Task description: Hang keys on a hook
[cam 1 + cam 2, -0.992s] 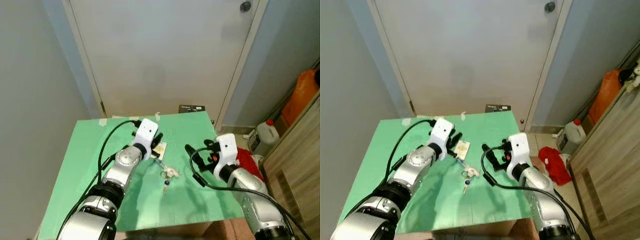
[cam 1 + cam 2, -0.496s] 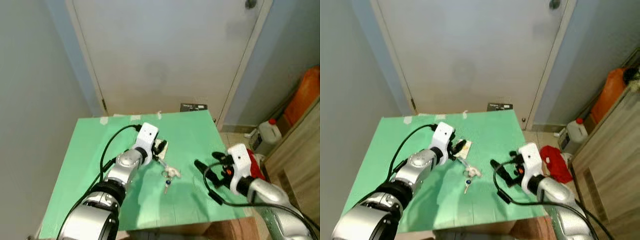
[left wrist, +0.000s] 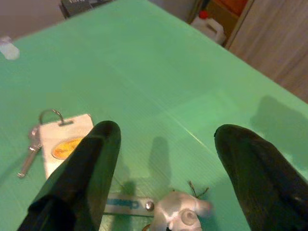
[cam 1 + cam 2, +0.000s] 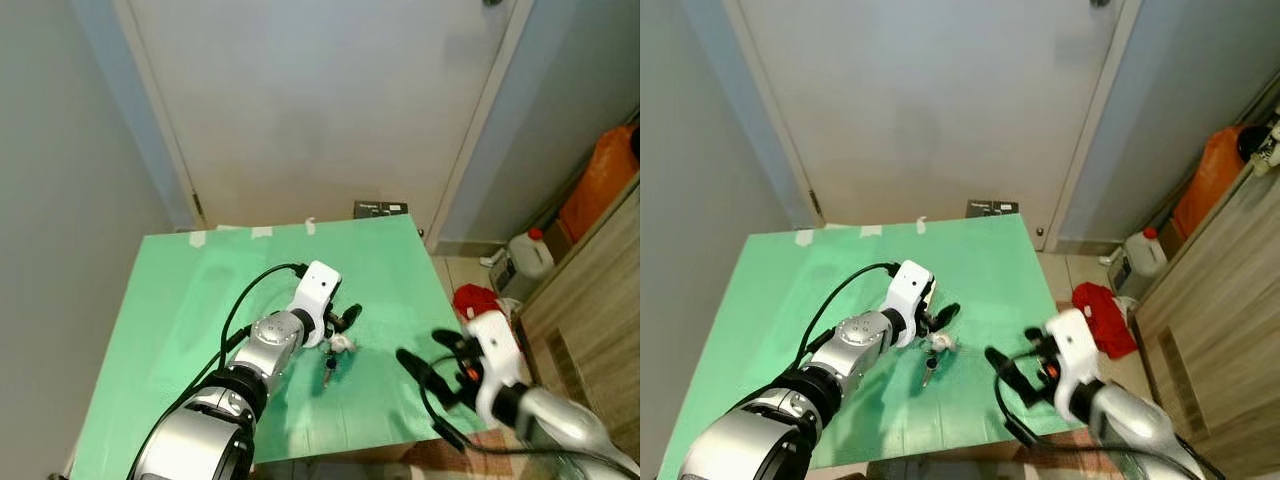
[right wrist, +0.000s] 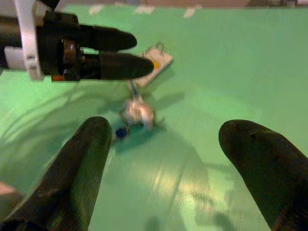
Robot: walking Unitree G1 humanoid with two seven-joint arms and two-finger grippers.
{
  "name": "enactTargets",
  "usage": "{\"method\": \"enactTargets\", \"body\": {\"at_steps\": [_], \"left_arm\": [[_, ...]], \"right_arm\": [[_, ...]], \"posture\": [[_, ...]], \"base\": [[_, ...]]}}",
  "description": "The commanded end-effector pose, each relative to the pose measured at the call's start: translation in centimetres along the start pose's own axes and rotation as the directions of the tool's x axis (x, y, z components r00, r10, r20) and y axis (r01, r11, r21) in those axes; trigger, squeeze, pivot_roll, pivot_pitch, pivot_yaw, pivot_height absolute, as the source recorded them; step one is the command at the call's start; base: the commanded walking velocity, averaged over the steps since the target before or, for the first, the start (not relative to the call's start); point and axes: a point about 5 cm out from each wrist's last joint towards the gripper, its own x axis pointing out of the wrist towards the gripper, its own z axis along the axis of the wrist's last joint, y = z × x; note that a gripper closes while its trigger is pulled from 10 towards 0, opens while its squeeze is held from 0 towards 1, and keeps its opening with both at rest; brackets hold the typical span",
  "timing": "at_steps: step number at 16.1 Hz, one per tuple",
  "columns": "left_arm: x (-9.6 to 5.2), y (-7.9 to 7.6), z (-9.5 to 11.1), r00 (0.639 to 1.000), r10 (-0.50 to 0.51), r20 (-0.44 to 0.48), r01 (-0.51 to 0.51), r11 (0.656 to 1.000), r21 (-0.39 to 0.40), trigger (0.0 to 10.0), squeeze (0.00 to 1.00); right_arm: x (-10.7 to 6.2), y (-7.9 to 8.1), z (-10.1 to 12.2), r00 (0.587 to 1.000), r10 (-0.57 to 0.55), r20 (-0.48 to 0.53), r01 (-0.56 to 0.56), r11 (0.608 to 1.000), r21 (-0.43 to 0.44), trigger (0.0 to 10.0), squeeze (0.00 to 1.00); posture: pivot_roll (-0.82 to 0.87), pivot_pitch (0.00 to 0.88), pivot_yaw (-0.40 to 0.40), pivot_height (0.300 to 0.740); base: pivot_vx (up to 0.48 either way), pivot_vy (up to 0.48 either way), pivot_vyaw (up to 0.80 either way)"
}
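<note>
Silver jointed arms; white wrist housings; black cables looped alongside; left gripper [image 4: 343, 322] and right gripper [image 4: 418, 380] black-fingered.

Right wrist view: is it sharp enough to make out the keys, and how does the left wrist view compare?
Right wrist view: motion-blurred, the keys a pale smear on the green table. Left wrist view: crisper, the tag and key ring readable, fingers near and soft.

Green table [image 4: 190, 300] before pale closed door [image 4: 320, 100]

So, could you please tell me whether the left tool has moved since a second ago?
Yes. The left tool has moved down over the green table and toward the robot's right, and is now open above the keys.
</note>
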Motion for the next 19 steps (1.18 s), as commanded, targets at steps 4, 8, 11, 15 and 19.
{"method": "enactTargets", "body": {"at_steps": [4,8,11,15,19], "left_arm": [[0.0,-0.4,-0.8,0.999,-0.015,-0.035,0.014,0.999,-0.029,10.0,0.00],[0.0,-1.2,-1.9,0.995,-0.036,-0.094,0.034,0.999,-0.022,10.0,0.00],[0.0,-1.7,-2.7,0.989,-0.053,-0.138,0.049,0.998,-0.028,10.0,0.00],[-0.2,-1.4,-3.3,0.986,-0.022,-0.168,0.024,1.000,0.010,10.0,0.00],[-0.5,-1.0,-3.7,0.981,-0.008,-0.193,0.011,1.000,0.015,10.0,0.00]], "right_arm": [[-2.6,0.4,0.0,0.999,-0.022,-0.025,0.022,1.000,0.012,10.0,0.00],[-3.7,1.2,-0.1,0.998,-0.031,-0.046,0.032,0.999,0.027,10.0,0.00],[-4.0,1.7,0.3,0.998,-0.033,-0.047,0.035,0.998,0.043,10.0,0.00],[-4.1,1.9,0.2,0.998,-0.036,-0.052,0.039,0.998,0.054,10.0,0.00],[-4.0,2.1,0.2,0.998,-0.032,-0.061,0.036,0.997,0.062,10.0,0.00]], "posture": [[-0.28,0.158,0.024,0.740],[-0.30,0.187,0.025,0.740],[-0.31,0.194,0.026,0.740],[-0.30,0.200,0.028,0.740],[-0.29,0.202,0.025,0.740]], "base": [[0.000,0.000,0.00],[0.000,0.000,0.00],[0.000,0.000,0.00],[0.000,0.000,0.00],[0.000,0.000,0.00]]}}
